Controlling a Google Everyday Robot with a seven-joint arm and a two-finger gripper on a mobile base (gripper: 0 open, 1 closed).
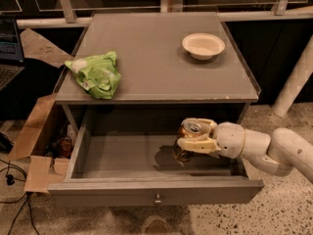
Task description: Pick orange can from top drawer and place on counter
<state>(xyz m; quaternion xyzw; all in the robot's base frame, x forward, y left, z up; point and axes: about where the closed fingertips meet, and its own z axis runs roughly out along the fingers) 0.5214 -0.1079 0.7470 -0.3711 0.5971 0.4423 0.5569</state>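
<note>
Camera view: claw clamped on the orange can in the top drawer, under the desk's front edge toward its right corner — raised straight up, it could strike that edge.

Over the right of the open top drawer the gripper is held, closed round the orange can. The counter edge is met just above. The counter's left is blocked by the green bag, rear right by the bowl; the middle is left free.

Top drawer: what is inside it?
Inside the top drawer only the orange can shows, gripped by the hand at the right side. The arm covers the right corner.
</note>
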